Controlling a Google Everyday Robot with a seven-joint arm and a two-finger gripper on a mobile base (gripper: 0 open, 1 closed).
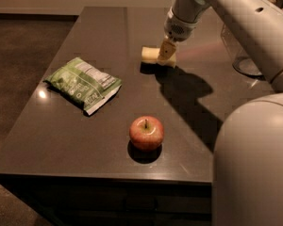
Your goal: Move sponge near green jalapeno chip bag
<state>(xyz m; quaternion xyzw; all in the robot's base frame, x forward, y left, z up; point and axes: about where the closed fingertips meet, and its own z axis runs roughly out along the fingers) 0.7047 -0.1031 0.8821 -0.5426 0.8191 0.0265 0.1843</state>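
Observation:
The pale yellow sponge [150,54] is at the back middle of the dark table, with a shadow just under it. My gripper [166,53] comes down from the upper right and is shut on the sponge's right end, its yellowish fingers [167,51] overlapping the block. The green jalapeno chip bag [84,84] lies flat at the table's left, label side up, well to the left of and in front of the sponge.
A red apple [146,133] stands near the table's front edge, in front of the sponge. A clear glass vessel [240,55] sits at the back right behind my arm. The robot's white body [254,164] fills the lower right. The table [61,140] drops off at left and front.

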